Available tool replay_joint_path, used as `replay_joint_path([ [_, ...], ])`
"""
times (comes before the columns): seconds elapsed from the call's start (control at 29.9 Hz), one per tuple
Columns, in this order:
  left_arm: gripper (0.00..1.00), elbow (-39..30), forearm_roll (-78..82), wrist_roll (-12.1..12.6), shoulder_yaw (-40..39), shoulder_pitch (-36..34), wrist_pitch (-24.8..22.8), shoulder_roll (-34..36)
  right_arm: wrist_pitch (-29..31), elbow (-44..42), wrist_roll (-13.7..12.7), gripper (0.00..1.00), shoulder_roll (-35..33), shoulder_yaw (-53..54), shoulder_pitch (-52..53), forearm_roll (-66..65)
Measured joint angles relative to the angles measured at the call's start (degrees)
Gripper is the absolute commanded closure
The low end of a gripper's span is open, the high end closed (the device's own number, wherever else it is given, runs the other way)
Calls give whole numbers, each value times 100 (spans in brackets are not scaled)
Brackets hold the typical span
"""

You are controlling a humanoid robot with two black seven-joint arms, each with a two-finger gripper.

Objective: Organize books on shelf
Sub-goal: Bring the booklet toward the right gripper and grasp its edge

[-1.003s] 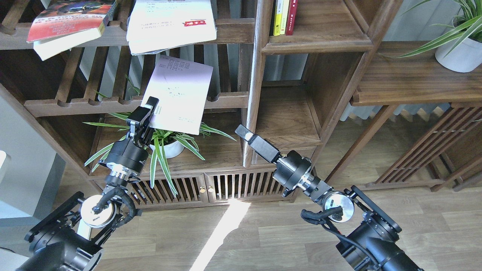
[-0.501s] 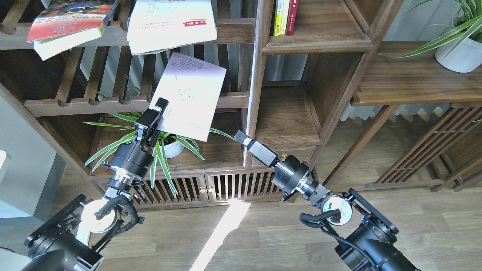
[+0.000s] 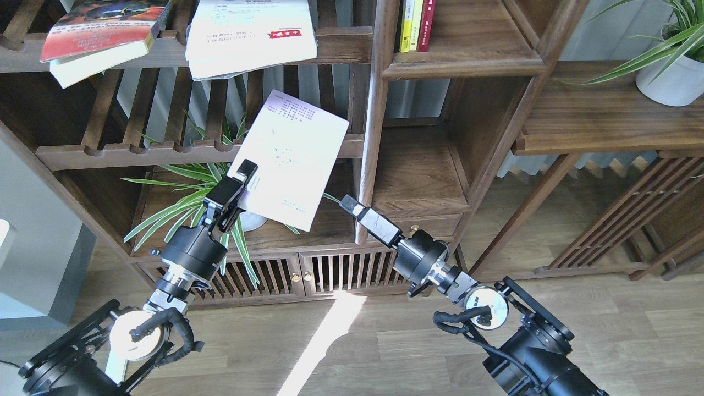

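My left gripper (image 3: 243,175) is shut on the lower left edge of the thin pale booklet (image 3: 294,157). It holds the booklet tilted in the air in front of the lower slatted rack, just left of the upright post. The shelf (image 3: 419,179), a flat walnut board in a narrow cubby, lies right of that post and is bare. The thick book with the red-orange cover (image 3: 102,25) and the large white book with a red logo (image 3: 250,36) lie flat on the upper slatted rack. My right gripper (image 3: 348,204) hovers by the post's foot right of the booklet, its fingers indistinct.
Yellow and red books (image 3: 415,25) stand upright in the cubby above. A spider plant in a white pot (image 3: 250,220) sits beneath the held booklet. Another potted plant (image 3: 668,77) stands on the wide board at right. The upright post (image 3: 374,121) separates the racks from the cubbies.
My left gripper has carried the booklet right and a little down, toward the post. The right gripper has drifted slightly lower.
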Motion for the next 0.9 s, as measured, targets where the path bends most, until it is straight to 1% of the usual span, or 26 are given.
replay_joint_path([
  [0.1,100,-112,0,9,75,43,0,27,0,-47,-6,0,1,-3,29,-5],
  [0.33,100,-250,-1,240,250,65,0,38,0,-97,-7,0,1,-5,135,-5],
  [0.47,100,-264,0,272,353,89,0,37,0,-101,-7,0,1,-2,163,1],
  [0.6,100,-264,1,369,475,139,0,37,0,-101,-7,0,1,3,183,3],
  [0.9,100,-310,8,440,538,211,0,11,0,-101,-7,0,1,-2,287,3],
])
